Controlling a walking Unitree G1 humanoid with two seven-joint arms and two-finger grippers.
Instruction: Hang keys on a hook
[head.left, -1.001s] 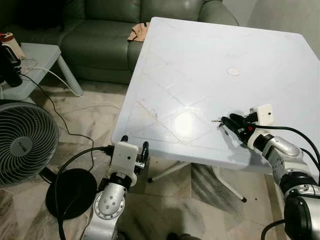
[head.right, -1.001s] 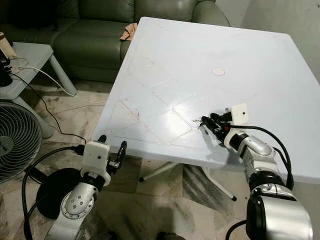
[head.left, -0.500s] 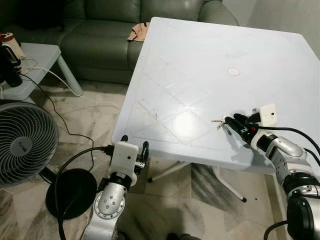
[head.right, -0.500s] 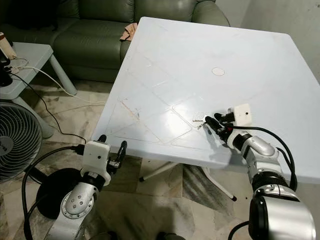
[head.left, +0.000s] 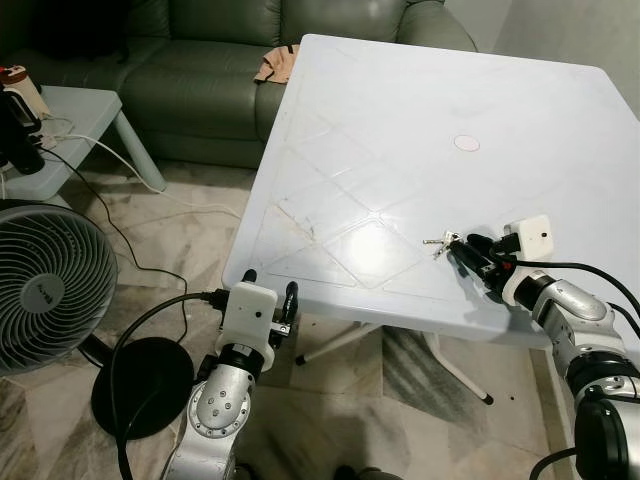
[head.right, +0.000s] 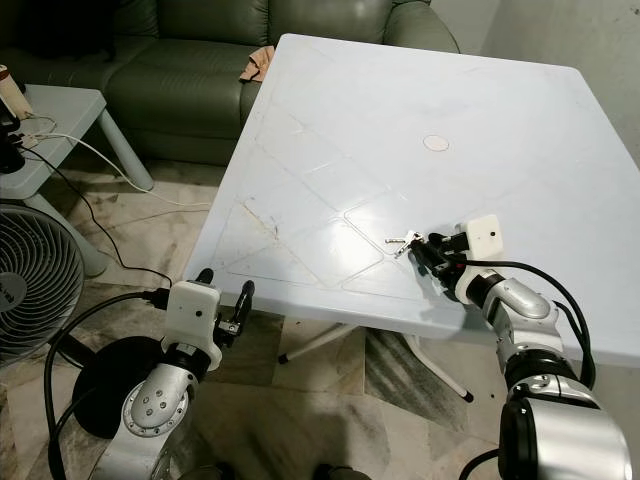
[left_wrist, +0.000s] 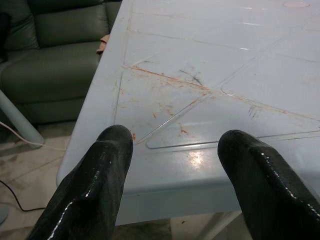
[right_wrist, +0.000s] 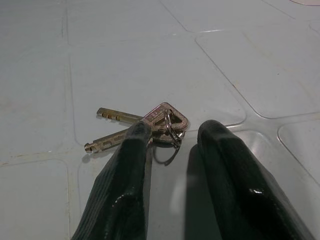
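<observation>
White plastic table (head.left: 400, 120) carries the keys (right_wrist: 145, 126) near its front edge. Since a second ago the right gripper (right_wrist: 172, 142) has slid slightly back and to the right; its parted fingers now flank the key ring, gripping nothing. Just above the table's corner, the left gripper (left_wrist: 172, 145) hangs open and empty.

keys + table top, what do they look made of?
Keys: metal, a brassy-silver shine on a thin wire ring; glints point to plated brass or steel. Table: likely moulded plastic, pale glossy white, with pressed diamond lines, a lamp glare and rusty scuff marks.
</observation>
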